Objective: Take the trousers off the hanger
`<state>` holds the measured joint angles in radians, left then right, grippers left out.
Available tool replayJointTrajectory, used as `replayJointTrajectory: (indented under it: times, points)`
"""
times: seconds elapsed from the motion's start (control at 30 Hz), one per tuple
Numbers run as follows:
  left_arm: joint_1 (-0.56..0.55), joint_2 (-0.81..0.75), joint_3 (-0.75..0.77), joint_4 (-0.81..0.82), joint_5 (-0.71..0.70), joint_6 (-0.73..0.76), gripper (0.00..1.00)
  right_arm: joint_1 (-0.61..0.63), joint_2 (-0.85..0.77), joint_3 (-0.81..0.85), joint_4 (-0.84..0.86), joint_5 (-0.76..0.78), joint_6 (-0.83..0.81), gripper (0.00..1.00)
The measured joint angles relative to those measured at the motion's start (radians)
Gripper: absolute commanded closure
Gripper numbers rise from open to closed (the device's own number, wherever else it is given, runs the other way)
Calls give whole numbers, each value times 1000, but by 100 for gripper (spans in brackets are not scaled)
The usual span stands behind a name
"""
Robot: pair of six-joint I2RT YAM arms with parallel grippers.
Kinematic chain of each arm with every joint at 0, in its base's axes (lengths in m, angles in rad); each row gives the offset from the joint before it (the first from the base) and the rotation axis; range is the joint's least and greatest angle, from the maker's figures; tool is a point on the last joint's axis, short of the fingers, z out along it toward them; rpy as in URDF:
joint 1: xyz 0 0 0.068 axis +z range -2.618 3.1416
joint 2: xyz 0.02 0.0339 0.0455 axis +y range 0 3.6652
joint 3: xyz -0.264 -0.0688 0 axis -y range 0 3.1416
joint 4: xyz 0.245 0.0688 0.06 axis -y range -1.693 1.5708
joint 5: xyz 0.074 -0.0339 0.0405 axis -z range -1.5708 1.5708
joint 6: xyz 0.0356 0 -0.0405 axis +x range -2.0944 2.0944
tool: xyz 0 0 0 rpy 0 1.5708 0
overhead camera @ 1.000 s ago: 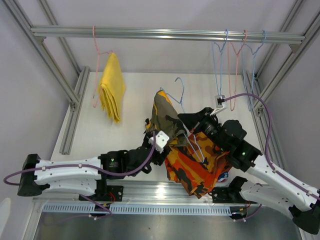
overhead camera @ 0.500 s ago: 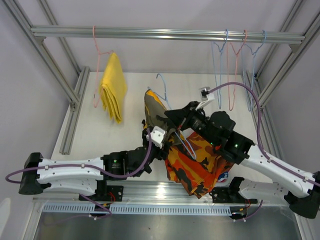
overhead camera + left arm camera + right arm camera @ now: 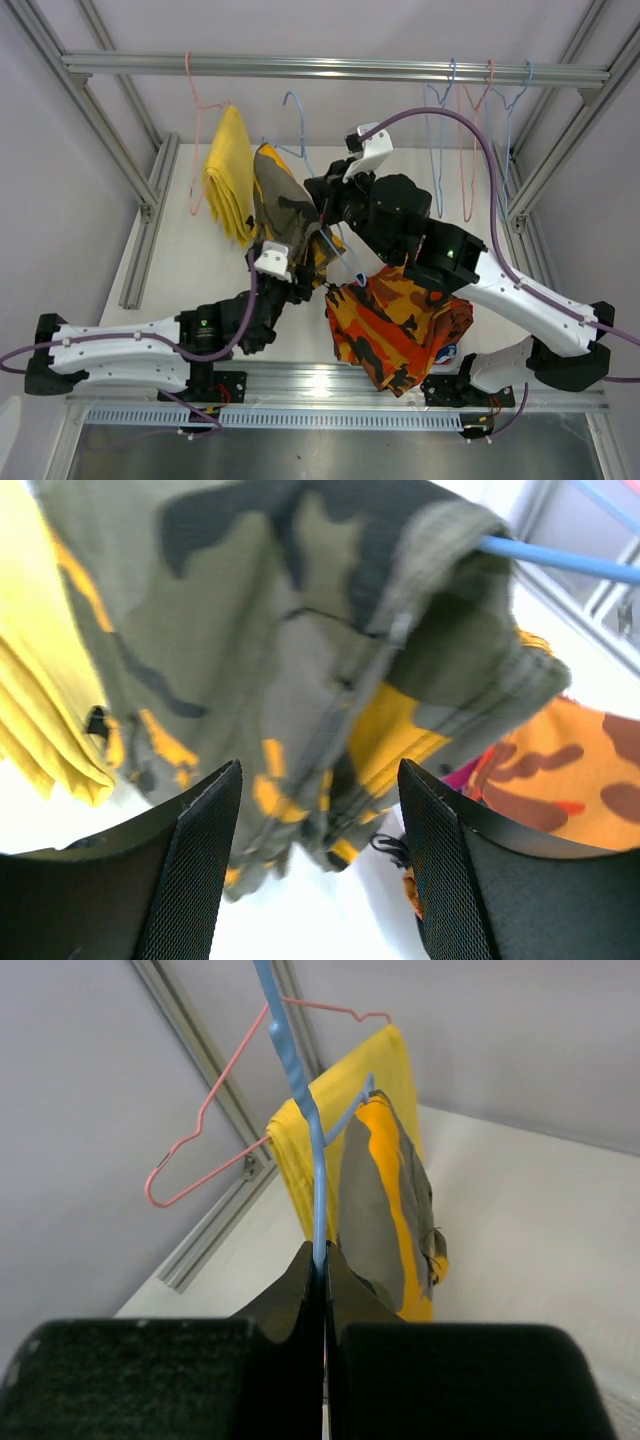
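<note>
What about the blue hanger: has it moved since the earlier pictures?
Yes. The blue hanger, carrying the olive camouflage trousers, moved left and back, close to the hanging yellow trousers.

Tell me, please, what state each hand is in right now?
Left hand: open, facing the olive-yellow camouflage trousers, not gripping them.
Right hand: closed on the blue hanger.

Bright diffuse light, faint shadows, olive camouflage trousers blurred close-up

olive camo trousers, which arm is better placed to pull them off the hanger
Left. The left arm's jaws stand open at the olive camo trousers; the right arm's jaws are shut on the blue hanger, busy holding it up.
</note>
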<state>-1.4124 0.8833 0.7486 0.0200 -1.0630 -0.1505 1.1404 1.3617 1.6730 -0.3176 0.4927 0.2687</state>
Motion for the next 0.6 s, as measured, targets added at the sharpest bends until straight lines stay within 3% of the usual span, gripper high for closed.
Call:
replayJointTrajectory:
  times: [0.27,0.6]
  points:
    - [0,-150,-1,-52,-72,12,32,32,90,126,-83,162,-106,100]
    - [0,-114,-1,-29,-98,66,31,119,191,222,-97,396,-225,100]
